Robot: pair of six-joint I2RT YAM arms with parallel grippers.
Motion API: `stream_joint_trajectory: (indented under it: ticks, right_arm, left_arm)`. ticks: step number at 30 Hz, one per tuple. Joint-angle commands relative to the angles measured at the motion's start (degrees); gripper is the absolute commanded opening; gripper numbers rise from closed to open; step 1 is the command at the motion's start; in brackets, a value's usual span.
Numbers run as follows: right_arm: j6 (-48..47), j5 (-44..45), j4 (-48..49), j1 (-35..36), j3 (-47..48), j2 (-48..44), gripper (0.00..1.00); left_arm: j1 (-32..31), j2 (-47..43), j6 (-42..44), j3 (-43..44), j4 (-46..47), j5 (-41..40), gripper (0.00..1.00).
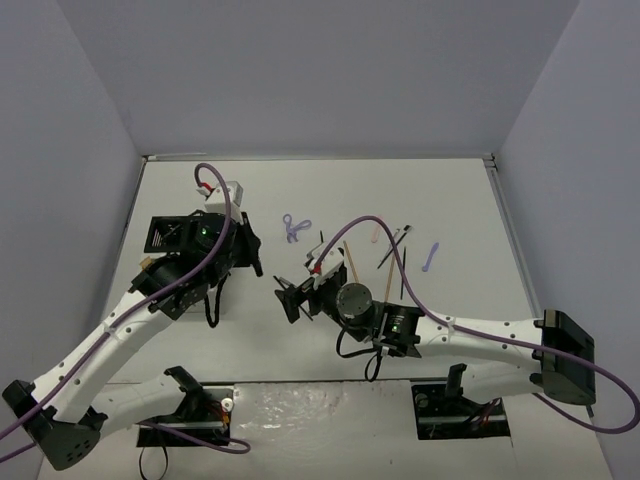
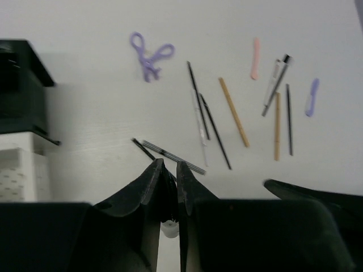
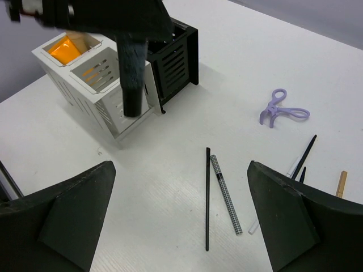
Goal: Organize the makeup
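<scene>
The right gripper (image 3: 181, 165) is spread wide open, nothing in it, and hung over the desk (image 1: 450, 200) just to the right of the organizer (image 3: 102, 116). Under it a checkered pencil (image 3: 226, 195) and a thin black stick (image 3: 207, 198) are laid almost side by side. The rest of the makeup, purple scissor-like tool (image 3: 283, 110) included, is scattered further right of the organizer. One orange tube (image 3: 65, 50) is already sat in a white slot.

The left gripper (image 2: 169, 164) is clenched shut right beside the organizer, and a small white item can be made out in it.

Possible trouble: both sticks could get pinched together, or one rolled away, since they're so slim and flat. The arms could also be bumped, being crowded near the organizer.
</scene>
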Motion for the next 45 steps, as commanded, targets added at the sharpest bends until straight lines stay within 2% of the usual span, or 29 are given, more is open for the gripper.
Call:
stream_joint_trajectory:
  ticks: [1,4,10,15,18,21,24,27,30,31,33,37,40,45]
  right_arm:
    - [1.0,2.0,2.3,-0.1,-0.7,-4.4,1.0]
    - [1.2,2.0,1.9,-0.3,-2.4,-6.2,1.0]
    - [1.5,0.8,1.1,-1.1,-5.9,-9.4,1.0]
    - [1.7,-0.1,-0.1,-1.8,-7.4,-11.6,1.0]
    - [1.9,-0.1,-0.6,-2.0,-8.5,-12.6,1.0]
    - [2.0,-0.3,-1.3,-2.3,-9.3,-13.3,1.0]
    - [2.2,-0.4,-2.9,-2.7,-8.9,-12.7,1.0]
    - [2.6,-1.1,-5.1,-2.9,-8.4,-11.6,1.0]
    - [3.3,-2.1,-7.4,-3.0,-7.1,-9.7,0.99]
    - [3.4,-2.2,-7.9,-3.1,-7.1,-9.1,0.99]
    - [4.1,-3.7,-9.9,-3.2,-5.2,-6.5,0.96]
    - [6.3,-6.4,-15.5,-4.6,-1.0,2.5,0.88]
    - [7.3,-9.0,-16.6,-5.5,1.4,8.0,0.79]
    - [8.0,-11.3,-18.9,-7.2,5.8,18.0,0.68]
  left_arm:
    - [8.2,-4.0,12.1,2.5,-0.6,-14.5,0.02]
    - [17.2,-6.7,17.0,-0.9,3.0,-13.7,0.02]
    - [36.0,-9.2,20.9,-8.6,12.2,-7.6,0.02]
    - [44.4,-6.9,20.1,-12.5,17.6,-1.7,0.02]
    - [46.6,-6.6,21.0,-16.5,22.1,0.1,0.03]
    - [47.2,-5.2,21.3,-17.2,22.6,-1.0,0.25]
    - [47.5,-4.2,20.8,-16.8,20.4,-2.5,0.32]
    - [47.5,-4.7,19.8,-16.6,19.1,-4.0,0.5]
    - [47.5,-6.3,19.2,-16.2,17.4,-4.3,0.63]
    - [47.5,-6.4,19.0,-16.2,17.3,-4.3,0.63]
    - [47.5,-8.0,18.7,-15.1,16.1,-2.4,0.76]
    - [47.4,-9.0,16.9,-11.7,12.5,5.3,0.92]
    - [47.3,-7.7,15.6,-9.0,8.6,13.9,0.97]
    - [45.3,-5.7,14.8,-6.5,5.3,22.3,0.97]
